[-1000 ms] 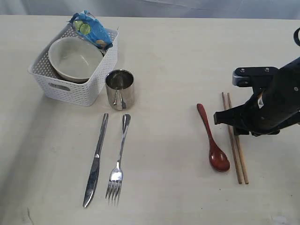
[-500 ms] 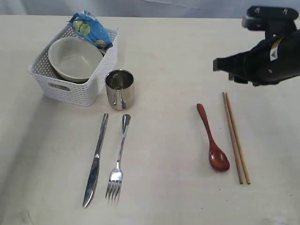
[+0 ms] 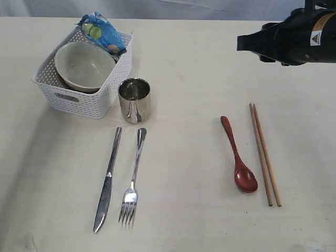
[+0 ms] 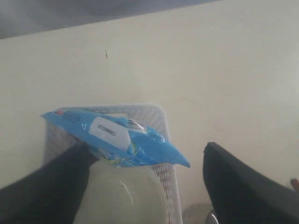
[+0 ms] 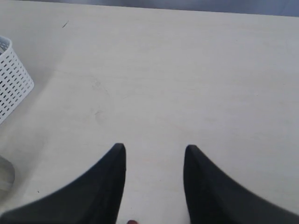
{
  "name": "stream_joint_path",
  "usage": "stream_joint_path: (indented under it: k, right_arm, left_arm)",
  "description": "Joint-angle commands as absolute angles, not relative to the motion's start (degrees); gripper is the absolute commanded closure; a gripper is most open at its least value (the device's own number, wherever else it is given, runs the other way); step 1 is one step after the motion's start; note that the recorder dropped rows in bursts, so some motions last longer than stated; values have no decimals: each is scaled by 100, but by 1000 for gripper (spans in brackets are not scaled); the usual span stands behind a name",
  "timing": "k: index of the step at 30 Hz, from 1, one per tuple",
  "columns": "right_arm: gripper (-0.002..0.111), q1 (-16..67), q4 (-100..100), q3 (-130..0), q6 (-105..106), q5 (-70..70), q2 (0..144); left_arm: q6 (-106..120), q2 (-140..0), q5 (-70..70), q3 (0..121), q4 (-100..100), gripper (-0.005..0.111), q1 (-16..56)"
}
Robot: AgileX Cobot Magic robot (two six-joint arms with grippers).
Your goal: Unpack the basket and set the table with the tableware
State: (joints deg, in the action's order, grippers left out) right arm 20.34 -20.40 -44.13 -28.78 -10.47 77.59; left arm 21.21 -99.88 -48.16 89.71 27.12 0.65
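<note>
Jaws of the right gripper (image 5: 154, 147) are standing apart with nothing between them, hanging above the table (image 5: 187, 70), well away from the chopsticks (image 3: 264, 155) and the red spoon (image 3: 234, 152) lying side by side. The left gripper (image 4: 147, 147) is also standing wide open, holding nothing, hovering over the blue bag (image 4: 126, 140) that is resting on the white basket (image 4: 159, 116). A bowl (image 3: 84, 65) is sitting inside the basket. A shiny cup (image 3: 134, 100) is standing just beside it, with a knife (image 3: 107, 178) and fork (image 3: 135, 168) lying nearby.

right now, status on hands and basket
Left hand open, right hand open, both empty. Bowl in basket. Chip bag overlaps its far rim.
</note>
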Motion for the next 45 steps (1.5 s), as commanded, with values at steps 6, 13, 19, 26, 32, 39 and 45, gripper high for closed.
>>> stream_joint_path:
  k: [6, 13, 19, 26, 32, 39, 45]
  right_arm:
    - [69, 2010, -2122, -4394, -2756, -910, 7721]
    - [69, 2010, -2122, -4394, -2670, -755, 7721]
    - [69, 2010, -2122, -4394, -2657, -741, 7721]
    - [69, 2010, -2122, -4394, -2657, -754, 7721]
    - [69, 2010, -2122, -4394, -2657, -754, 7721]
    - [69, 2010, -2122, -4394, -2657, -754, 7721]
    - [69, 2010, -2122, -4394, -2560, -804, 7721]
  left_arm:
    - [1855, -10887, -4286, 8760, 3058, 42, 70]
    - [1855, -11393, -3849, 8760, 3315, 42, 70]
    - [1855, -11526, -3786, 8760, 3315, 54, 70]
    - [1894, -11526, -3786, 8760, 3315, 106, 70]
    - [1894, -11488, -3800, 8760, 3329, 106, 70]
    - [1956, -11011, -3999, 8760, 3340, 106, 70]
    - [2065, -10536, -4270, 8760, 3352, 106, 71]
